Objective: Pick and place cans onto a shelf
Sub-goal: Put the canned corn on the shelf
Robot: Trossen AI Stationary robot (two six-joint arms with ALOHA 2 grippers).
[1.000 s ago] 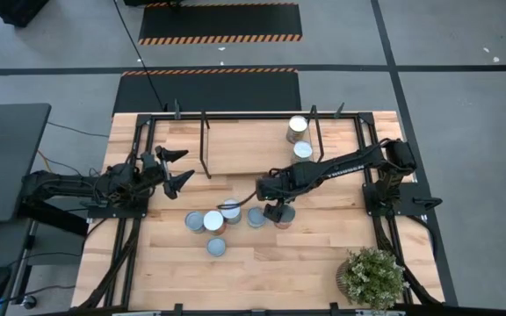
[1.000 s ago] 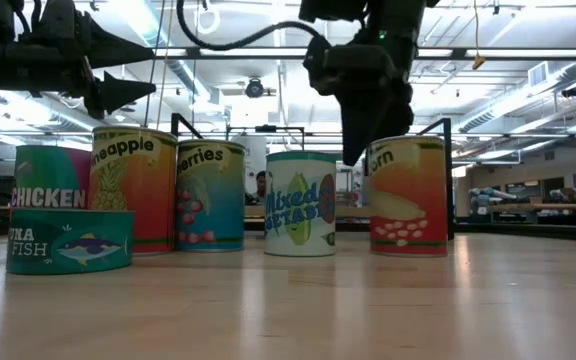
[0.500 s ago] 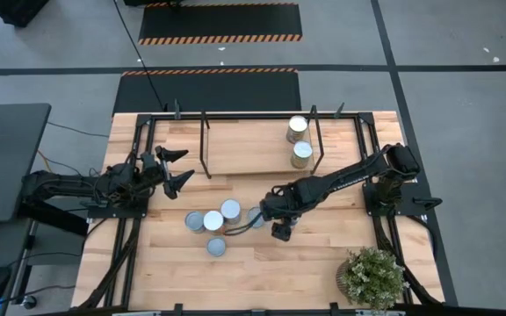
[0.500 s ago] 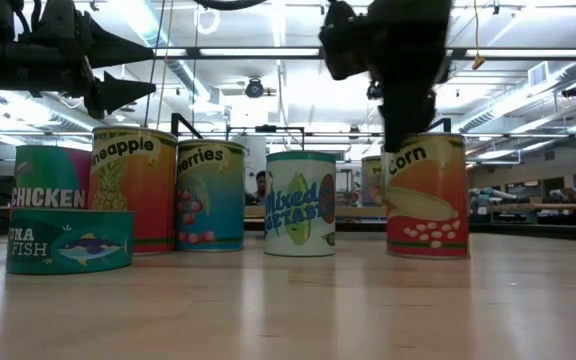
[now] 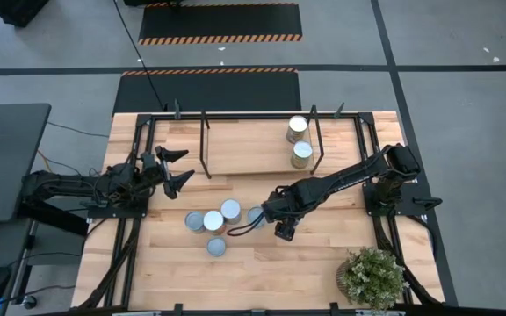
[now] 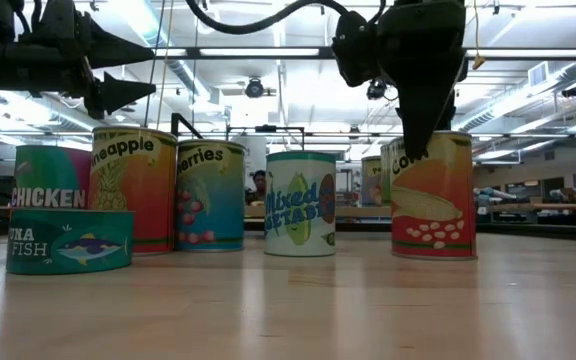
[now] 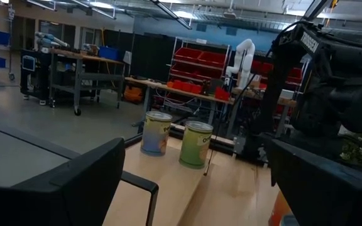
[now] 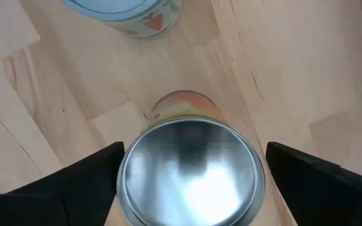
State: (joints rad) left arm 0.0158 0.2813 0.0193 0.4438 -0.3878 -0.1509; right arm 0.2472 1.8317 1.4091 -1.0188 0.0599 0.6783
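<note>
My right gripper (image 5: 285, 230) is over the table's middle, open around a corn-labelled can (image 6: 433, 195) that stands on the table; its silver lid (image 8: 190, 169) fills the right wrist view. Several more cans stand in a group to its left (image 5: 213, 221), the nearest a mixed-vegetables can (image 6: 301, 203). Two cans (image 5: 298, 128) (image 5: 302, 154) stand on the shelf (image 5: 244, 149), a light-wood board with black posts at the far side. My left gripper (image 5: 176, 167) is open and empty, held above the table's left part. My right gripper has the corn can between its two fingers (image 8: 74, 188), one on each side of the can's wall just below the lid rim (image 8: 121, 179). The fingers come from above, pointing down. The can stands upright with its base on the table (image 6: 433, 255).
A potted plant (image 5: 372, 276) stands at the near right corner. The shelf's black posts (image 5: 205, 140) (image 5: 317, 136) rise at the far side. A flat tuna tin (image 6: 70, 240) lies nearest in the can group. Bare wood lies near the front edge (image 5: 271, 281).
My right gripper has gone toward the table's near edge, and the corn can has moved with it, nearer and a little to the right of the other cans, staying upright. My left gripper has kept still.
</note>
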